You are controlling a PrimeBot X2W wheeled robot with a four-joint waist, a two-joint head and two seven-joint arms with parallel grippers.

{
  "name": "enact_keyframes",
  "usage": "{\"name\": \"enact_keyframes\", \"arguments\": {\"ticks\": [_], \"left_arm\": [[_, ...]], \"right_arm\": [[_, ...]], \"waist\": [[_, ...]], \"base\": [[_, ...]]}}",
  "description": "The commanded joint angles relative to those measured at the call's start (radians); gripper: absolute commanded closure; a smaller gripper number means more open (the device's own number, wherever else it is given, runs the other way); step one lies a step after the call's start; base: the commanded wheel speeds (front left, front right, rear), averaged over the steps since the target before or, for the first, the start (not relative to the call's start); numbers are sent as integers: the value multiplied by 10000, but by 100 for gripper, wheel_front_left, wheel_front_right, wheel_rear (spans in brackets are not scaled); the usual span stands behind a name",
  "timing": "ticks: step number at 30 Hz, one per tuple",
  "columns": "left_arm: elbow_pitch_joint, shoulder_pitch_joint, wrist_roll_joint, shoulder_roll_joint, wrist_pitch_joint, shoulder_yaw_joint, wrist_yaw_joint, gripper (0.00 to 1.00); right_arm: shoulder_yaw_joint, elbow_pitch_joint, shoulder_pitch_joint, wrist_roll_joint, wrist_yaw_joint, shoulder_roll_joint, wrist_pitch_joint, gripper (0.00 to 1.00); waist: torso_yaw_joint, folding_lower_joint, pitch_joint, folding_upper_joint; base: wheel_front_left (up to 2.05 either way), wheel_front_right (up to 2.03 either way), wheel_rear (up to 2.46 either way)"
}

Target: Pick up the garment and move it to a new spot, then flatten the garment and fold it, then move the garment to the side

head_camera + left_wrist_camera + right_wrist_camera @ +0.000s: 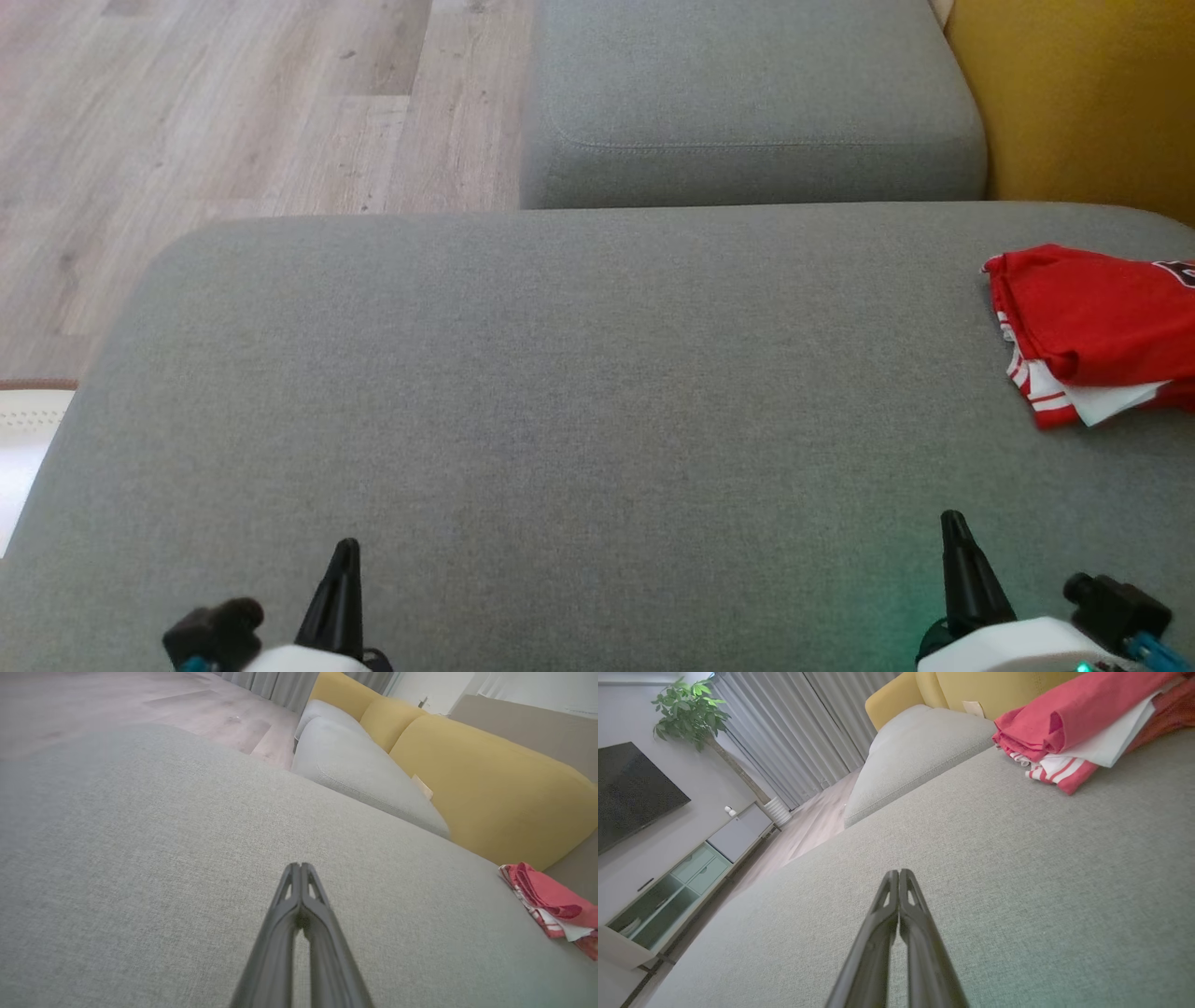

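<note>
The garment (1097, 327), red with white stripes, lies folded on the grey sofa (560, 392) at its far right, running past the head view's right edge, so its long axis cannot be told. It sits ahead and to the right of the right tool (952, 525), apart from it, and well apart from the left tool (345, 553); the right arm is nearer. Both tools have fingers pressed together, holding nothing, over bare sofa. With the garment folded and aside, the task looks nearly done
</note>
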Motion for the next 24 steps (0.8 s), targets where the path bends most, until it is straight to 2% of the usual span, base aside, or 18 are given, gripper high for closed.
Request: {"name": "enact_keyframes", "arguments": {"ticks": [1,24], "left_arm": [[-274,-576,-310,127,39,225,-58,100],[-76,-1172,-3113,169,606,702,-383,100]], "right_arm": [[-42,-359,-622,308,-3,-60,53,100],[-411,-497,-1038,2797,-4,-76,673,100]], "waist": [[-13,0,17,0],[-206,0,280,0]], "base": [[0,0,0],[0,0,0]]}}
